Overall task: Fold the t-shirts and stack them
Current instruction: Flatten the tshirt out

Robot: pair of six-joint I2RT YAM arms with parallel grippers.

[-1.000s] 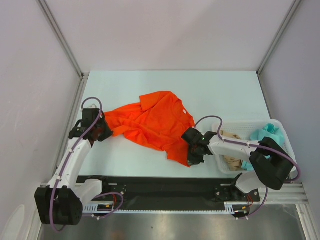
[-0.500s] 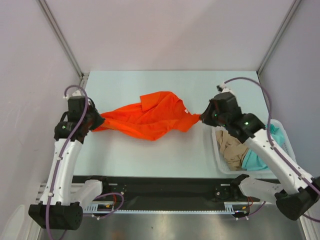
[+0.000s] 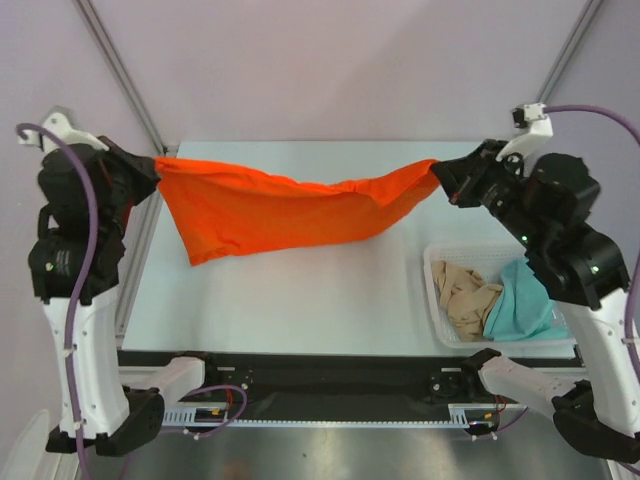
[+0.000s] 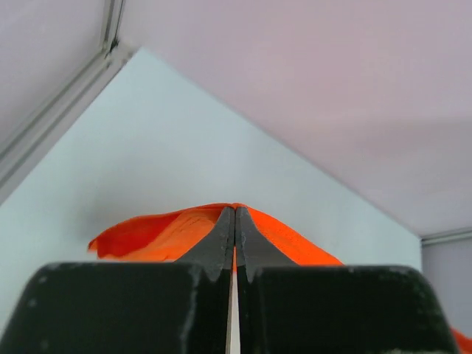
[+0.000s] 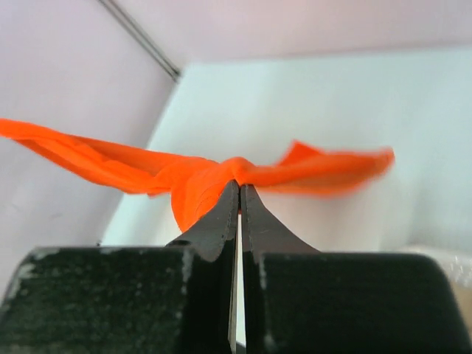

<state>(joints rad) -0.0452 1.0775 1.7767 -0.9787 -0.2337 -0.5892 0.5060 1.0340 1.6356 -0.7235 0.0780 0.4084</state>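
Note:
The orange-red t-shirt point(image 3: 280, 205) hangs stretched in the air between both arms, high above the table. My left gripper point(image 3: 155, 167) is shut on its left end; the cloth shows at the fingertips in the left wrist view point(image 4: 169, 232). My right gripper point(image 3: 436, 172) is shut on its right end, with cloth bunched at the tips in the right wrist view point(image 5: 195, 177). The teal-green t-shirt point(image 3: 520, 305) and the beige-tan t-shirt point(image 3: 465, 290) lie crumpled in the basket.
The white mesh basket point(image 3: 432, 262) stands at the table's right front. The pale table top point(image 3: 300, 300) lies below the hanging shirt. Metal frame posts point(image 3: 125, 75) rise at the back corners.
Both arms rose and spread far apart, lifting the orange-red shirt off the table and pulling it taut between them.

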